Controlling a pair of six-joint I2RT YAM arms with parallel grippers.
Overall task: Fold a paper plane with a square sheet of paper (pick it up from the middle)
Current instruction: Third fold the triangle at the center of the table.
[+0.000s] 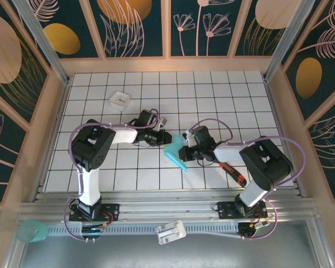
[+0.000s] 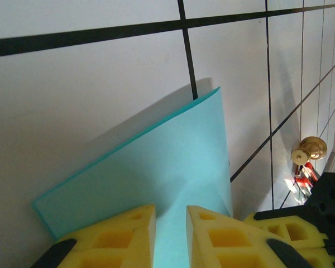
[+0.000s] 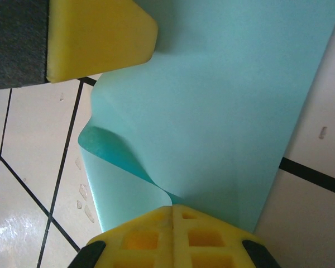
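White gridded table | right gripper clamped shut on folded blue paper | left gripper narrowly parted against it, hold unclear.

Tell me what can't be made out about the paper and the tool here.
Creases of the paper: top view, too small; the left gripper and right gripper cover parts of its left and right sides.
Paper's lower part: left wrist view, cut off by the bottom edge behind the yellow fingers.
Red-and-black tool: top view, partly under the right arm.
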